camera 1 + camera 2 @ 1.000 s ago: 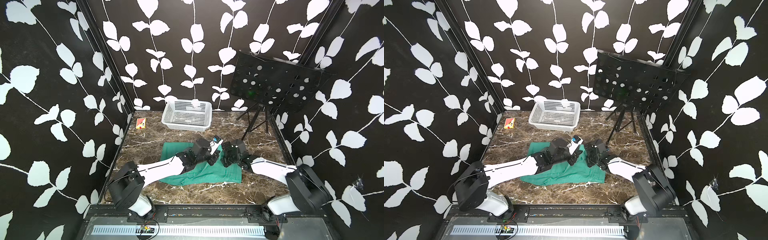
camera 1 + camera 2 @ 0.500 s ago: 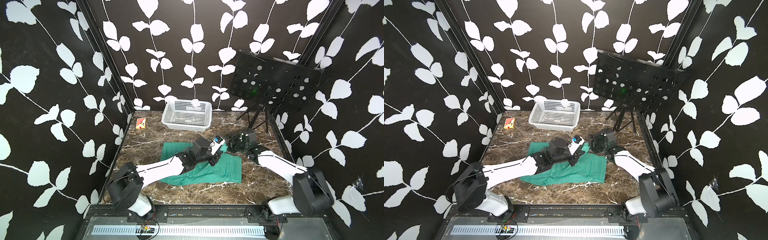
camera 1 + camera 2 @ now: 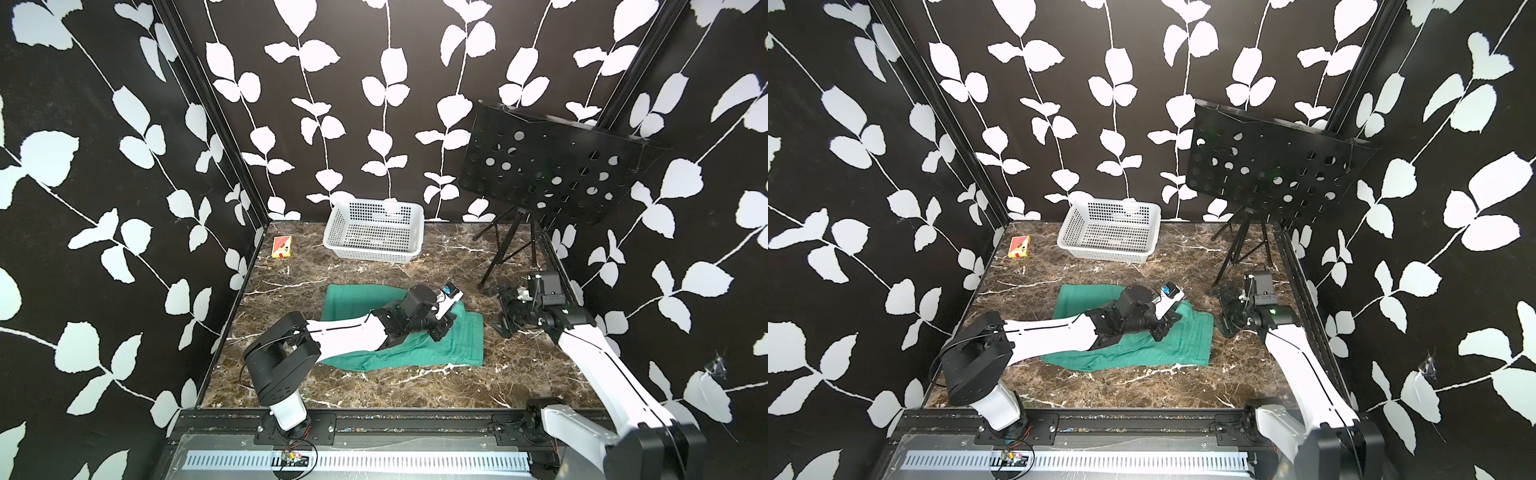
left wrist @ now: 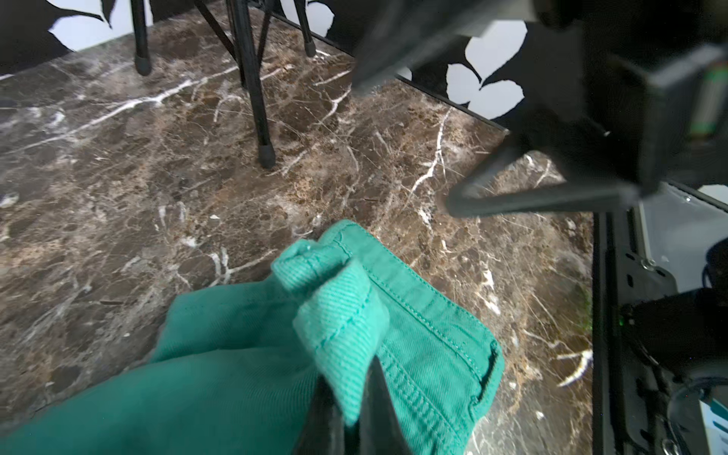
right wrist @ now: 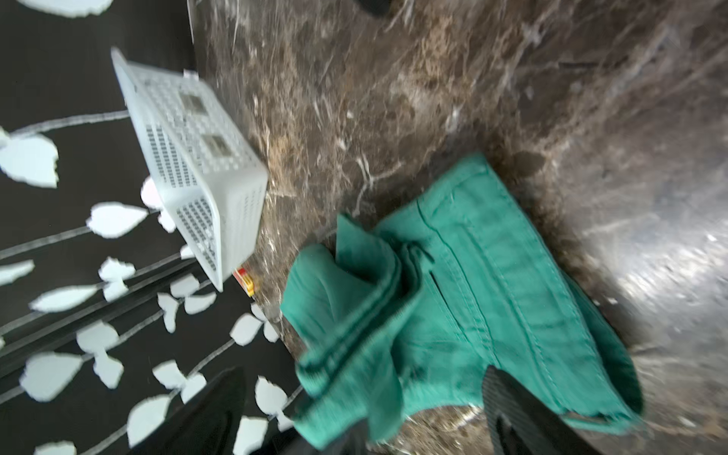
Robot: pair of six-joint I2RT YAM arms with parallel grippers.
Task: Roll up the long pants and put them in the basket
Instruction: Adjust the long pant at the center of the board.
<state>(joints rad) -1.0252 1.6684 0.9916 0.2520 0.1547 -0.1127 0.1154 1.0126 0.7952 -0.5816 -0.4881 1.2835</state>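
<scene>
— Where are the long pants (image 3: pixel 461 347) from where you stand?

— In the middle of the marble table (image 3: pixel 374 390), folded into a flat teal block. Read the table as a clock with the back wall at twelve. The white basket (image 3: pixel 374 249) sits at twelve, a small red-and-yellow box (image 3: pixel 281 247) is near eleven, and the black music stand (image 3: pixel 548 166) is at about one. The pants lie apart from all three.

— And the left gripper (image 4: pixel 348 398)?

— Its arm reaches in from seven o'clock and lies across the cloth. The gripper sits at the pants' one-o'clock corner. In the left wrist view its fingers (image 4: pixel 378 405) are pressed together on a bunched fold of the teal fabric. That fold stands up off the layer beneath.

— What about the right gripper (image 3: pixel 505 309)?

— It's at three o'clock of the pants, just beside their edge, over bare marble. Its fingers (image 5: pixel 520 413) are spread wide and grip nothing. They don't touch the table.

— Can you see anything else on the cloth?

— In the right wrist view, stitched seams and a pocket slit show at that end.
</scene>
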